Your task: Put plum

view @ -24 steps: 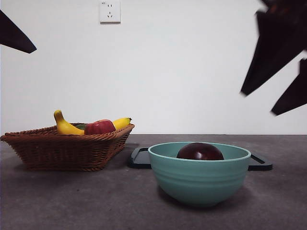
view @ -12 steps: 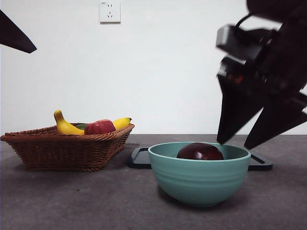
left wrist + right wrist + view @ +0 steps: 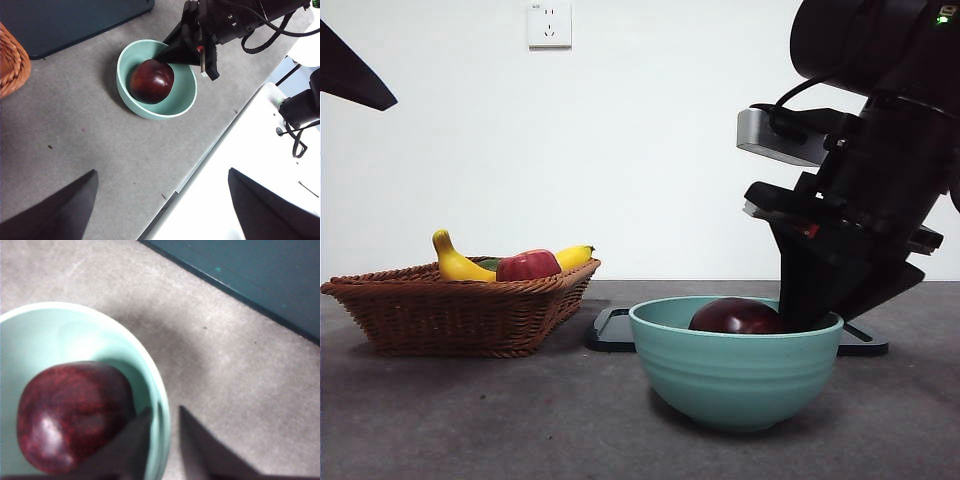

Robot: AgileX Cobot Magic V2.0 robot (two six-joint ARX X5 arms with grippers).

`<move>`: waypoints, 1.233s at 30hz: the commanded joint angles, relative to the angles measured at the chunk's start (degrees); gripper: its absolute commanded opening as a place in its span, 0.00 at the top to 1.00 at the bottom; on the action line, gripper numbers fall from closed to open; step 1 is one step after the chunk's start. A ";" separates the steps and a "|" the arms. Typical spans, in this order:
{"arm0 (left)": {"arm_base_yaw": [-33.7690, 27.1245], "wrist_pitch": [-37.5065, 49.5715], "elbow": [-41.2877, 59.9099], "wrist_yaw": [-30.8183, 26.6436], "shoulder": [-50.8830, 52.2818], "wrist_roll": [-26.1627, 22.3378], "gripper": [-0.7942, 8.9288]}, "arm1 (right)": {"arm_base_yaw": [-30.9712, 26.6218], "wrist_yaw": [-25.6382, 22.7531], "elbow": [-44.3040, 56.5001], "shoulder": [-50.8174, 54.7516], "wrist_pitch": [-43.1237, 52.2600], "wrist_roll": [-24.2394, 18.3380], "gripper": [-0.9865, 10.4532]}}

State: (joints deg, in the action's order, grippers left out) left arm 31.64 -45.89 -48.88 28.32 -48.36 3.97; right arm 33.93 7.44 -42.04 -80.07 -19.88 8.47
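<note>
My right fingers point(image 3: 163, 412) are set a little apart and stand astride the rim of the mint-green bowl point(image 3: 75, 306). One is inside, just beside the plum point(image 3: 75, 415). The other is outside, and I see a sliver of gap, so nothing is pinched. The plum lies in the bowl's bottom.

To do this well, I judge I should close squarely on the rim without nudging the fruit, or else shift inward to take the plum itself.

My left fingers point(image 3: 162, 172) hang spread wide and empty, high over the worktop's edge.

The grey worktop point(image 3: 225, 365) is matte and speckled. A dark tray point(image 3: 260, 270) lies behind the bowl and a wicker basket point(image 3: 450, 310) of fruit stands well apart. The white wall carries a socket point(image 3: 549, 23).
</note>
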 commanded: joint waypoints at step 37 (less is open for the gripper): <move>0.35 0.70 -0.52 0.22 -0.31 -0.26 0.50 | -14.25 0.07 -31.47 -26.14 0.13 -0.57 0.91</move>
State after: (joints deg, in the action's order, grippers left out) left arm 31.64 -45.54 -48.88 28.32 -48.36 3.95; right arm 19.49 7.31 -71.88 -104.92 -20.51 8.12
